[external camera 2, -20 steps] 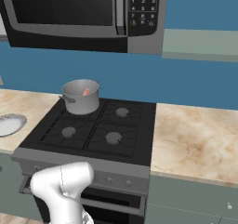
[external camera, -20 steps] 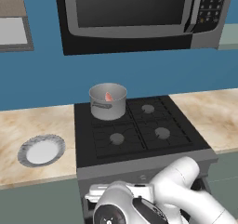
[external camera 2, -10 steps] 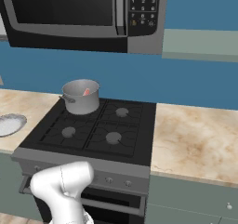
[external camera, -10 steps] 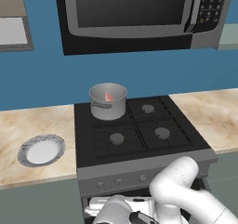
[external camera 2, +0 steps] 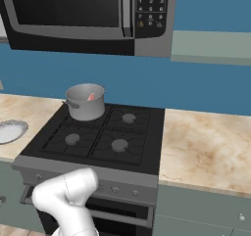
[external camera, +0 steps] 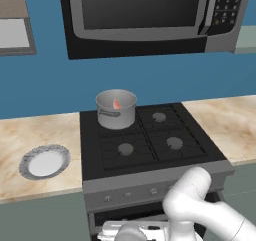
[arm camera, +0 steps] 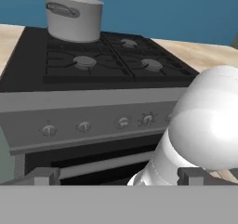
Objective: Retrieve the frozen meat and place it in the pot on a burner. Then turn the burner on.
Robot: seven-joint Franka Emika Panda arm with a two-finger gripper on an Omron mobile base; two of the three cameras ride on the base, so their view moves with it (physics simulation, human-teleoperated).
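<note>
With the frozen meat (external camera: 116,104) already in the pot (external camera: 116,109) on the back-left burner, I hold the gripper (arm camera: 118,174) low, jaws apart and empty, facing the stove knobs (arm camera: 123,122).

Kitchen range wall, blue-painted, with stone-look counters.

Flat blue back wall (external camera: 45,90); black-and-silver microwave oven (external camera: 150,15) mounted above a black four-burner gas stove (external camera: 150,157) with grey control-knob front panel (arm camera: 93,121); beige marbled countertop (external camera 2: 206,147) on both sides; grey-green base cabinets (external camera 2: 196,215) below; pale green upper cabinet (external camera 2: 211,46) at right; round white plate with grey rim (external camera: 44,162) on left counter.
</note>
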